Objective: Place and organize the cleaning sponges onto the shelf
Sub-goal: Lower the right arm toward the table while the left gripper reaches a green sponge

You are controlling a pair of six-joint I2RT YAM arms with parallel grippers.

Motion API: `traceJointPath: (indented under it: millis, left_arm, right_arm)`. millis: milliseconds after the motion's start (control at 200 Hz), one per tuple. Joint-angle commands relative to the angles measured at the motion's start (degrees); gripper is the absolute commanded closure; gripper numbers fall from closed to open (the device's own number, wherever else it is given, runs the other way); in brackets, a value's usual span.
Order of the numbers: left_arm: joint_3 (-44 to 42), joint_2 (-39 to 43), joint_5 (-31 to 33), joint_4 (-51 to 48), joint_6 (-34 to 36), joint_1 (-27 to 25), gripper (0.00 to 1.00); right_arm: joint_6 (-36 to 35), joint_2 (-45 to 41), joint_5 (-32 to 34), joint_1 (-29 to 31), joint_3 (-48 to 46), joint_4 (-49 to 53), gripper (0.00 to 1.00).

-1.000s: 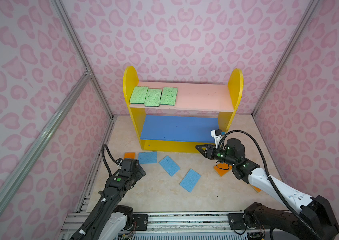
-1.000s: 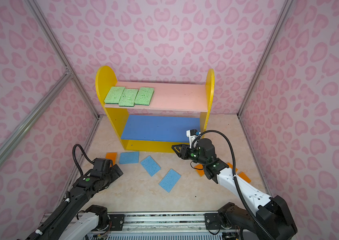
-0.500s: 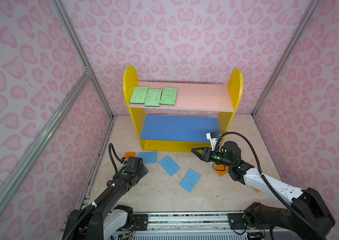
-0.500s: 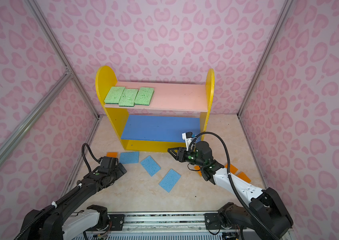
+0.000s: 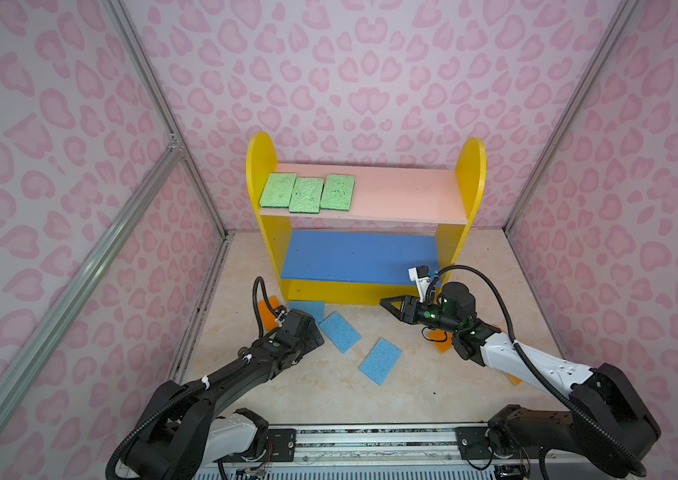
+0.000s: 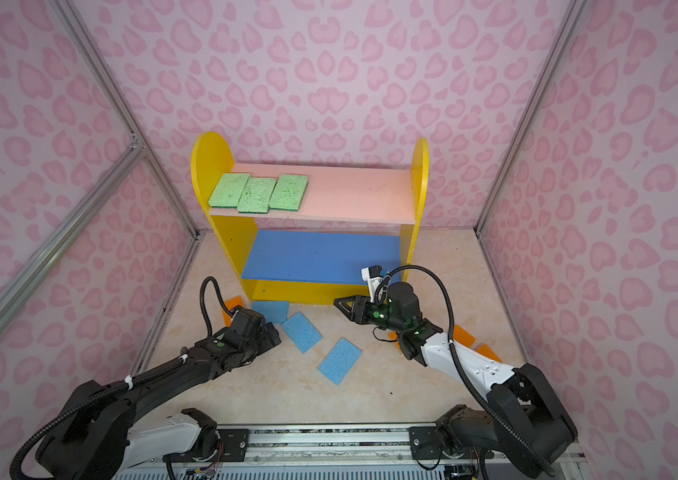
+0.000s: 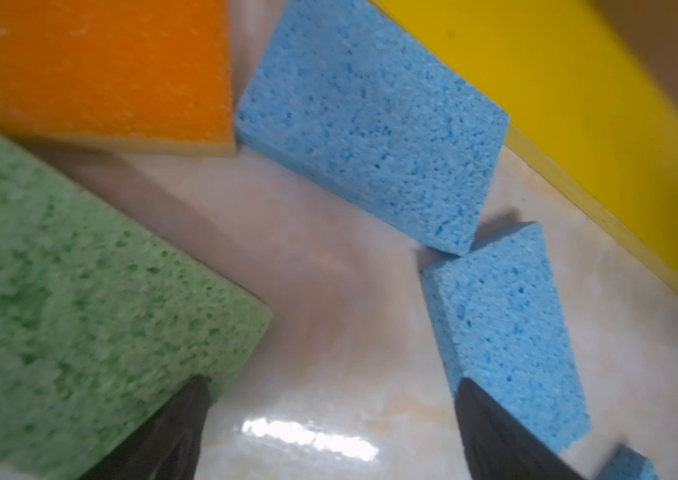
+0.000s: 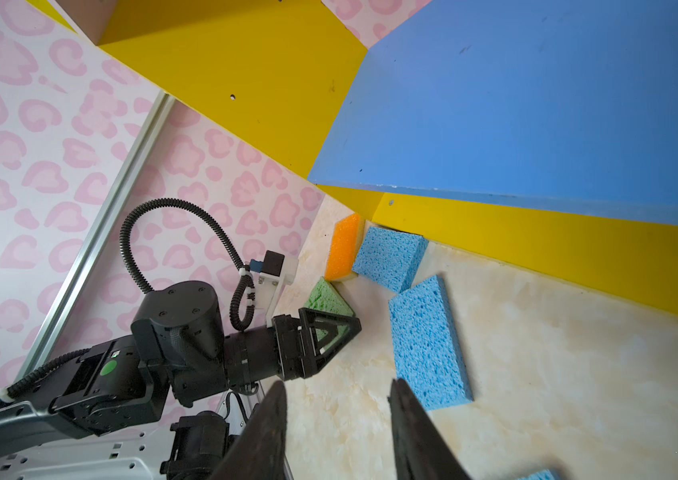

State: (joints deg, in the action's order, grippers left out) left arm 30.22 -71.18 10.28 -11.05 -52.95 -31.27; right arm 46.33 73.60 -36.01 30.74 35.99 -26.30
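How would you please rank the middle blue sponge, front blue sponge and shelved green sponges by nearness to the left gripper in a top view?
1. Middle blue sponge, beside left gripper.
2. Front blue sponge, mid-floor.
3. Green sponges, on pink board.

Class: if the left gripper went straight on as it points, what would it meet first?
Probably bare floor ahead of the left gripper; its open fingers flank it, one tip overlapping the green sponge, the other a blue sponge. Depth unclear.
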Motion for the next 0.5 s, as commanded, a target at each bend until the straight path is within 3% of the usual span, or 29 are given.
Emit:
traceJointPath:
  millis: [0,195,495]
  left_arm:
    - [3.3,-2.5,1.5,3.9,-3.9,-4.8,0.07]
    - [7.6,-4.3,5.2,3.7,-4.3,-12.8,0.07]
    - [-0.2,11.9,9.2,-3.7,-5.0,-11.1,0.12]
  right_arm:
    - [-0.5,0.2,0.3,-0.1,-0.4,-2.0,0.58]
    - [1.2,2.4,-0.2,-0.8,-0.8,-4.0,0.58]
    - [1.1,5.6,-0.3,-0.8,-0.2,-4.6,0.58]
